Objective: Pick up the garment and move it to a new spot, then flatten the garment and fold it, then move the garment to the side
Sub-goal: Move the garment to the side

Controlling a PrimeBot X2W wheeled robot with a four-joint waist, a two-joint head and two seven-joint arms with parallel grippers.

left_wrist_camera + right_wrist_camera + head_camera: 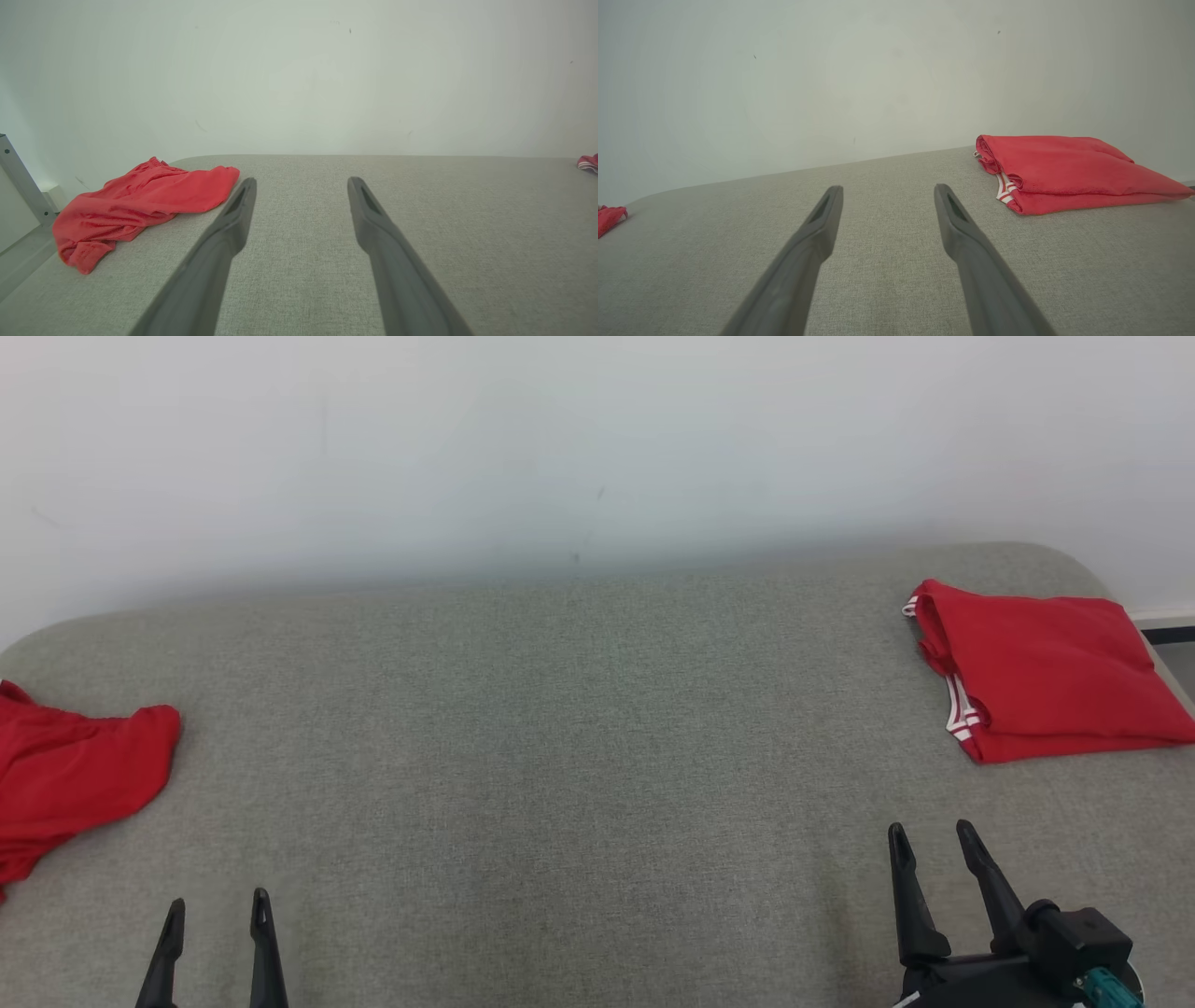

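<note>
Right side: folded red garment [1046, 663], judged finished. Left side: crumpled red garment [75, 775], all steps outstanding. The left hand [219, 901] and right hand [931, 828] are spread, empty.

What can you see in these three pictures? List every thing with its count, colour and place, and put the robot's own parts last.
crumpled garment: 1, red, loose heap at the left edge of the padded surface
folded garment: 1, red with white stripes at one edge, far right of the padded surface
padded surface: 1, grey fabric, across the foreground
wall: 1, white, behind the padded surface
metal bar: 1, grey, slanted, beyond the surface's left edge
left gripper: 1, two dark fingers apart, lower left, holding nothing
right gripper: 1, two dark fingers apart, lower right, holding nothing, short of the folded garment
</note>
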